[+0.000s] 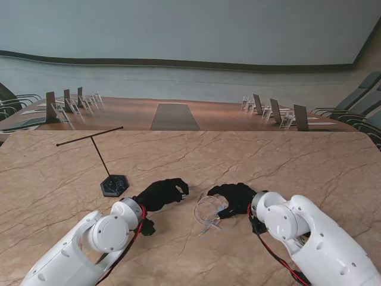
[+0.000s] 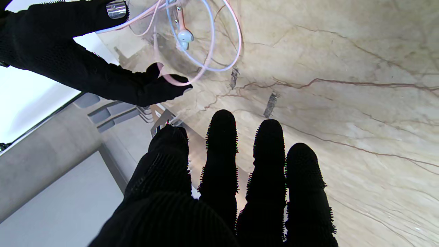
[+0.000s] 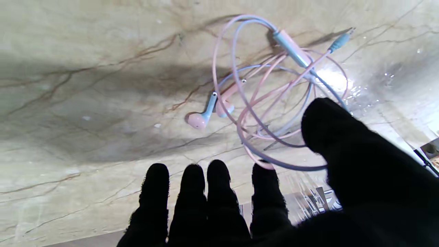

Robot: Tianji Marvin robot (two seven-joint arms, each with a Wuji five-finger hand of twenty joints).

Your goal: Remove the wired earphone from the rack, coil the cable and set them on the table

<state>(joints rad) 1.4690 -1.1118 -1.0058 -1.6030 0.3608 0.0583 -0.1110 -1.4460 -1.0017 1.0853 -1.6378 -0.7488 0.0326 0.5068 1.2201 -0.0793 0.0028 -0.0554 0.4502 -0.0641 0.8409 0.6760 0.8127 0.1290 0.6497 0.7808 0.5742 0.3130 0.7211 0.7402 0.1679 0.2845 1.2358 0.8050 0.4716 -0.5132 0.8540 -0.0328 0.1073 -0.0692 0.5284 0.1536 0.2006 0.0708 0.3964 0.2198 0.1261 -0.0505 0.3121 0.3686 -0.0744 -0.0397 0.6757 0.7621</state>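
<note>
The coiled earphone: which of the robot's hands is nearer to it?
Right. The right hand touches the coiled earphone; the left hand is open, apart on its left.

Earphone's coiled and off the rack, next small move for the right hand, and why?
Probably open the right hand and draw it back. The coiled earphone already seems to lie on the table, one loop still hooked on its fingers; the rack is bare.

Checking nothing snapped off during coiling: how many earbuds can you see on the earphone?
2. A pink earbud and a blue earbud lie side by side on the table, inside the coiled cable by the right hand.
</note>
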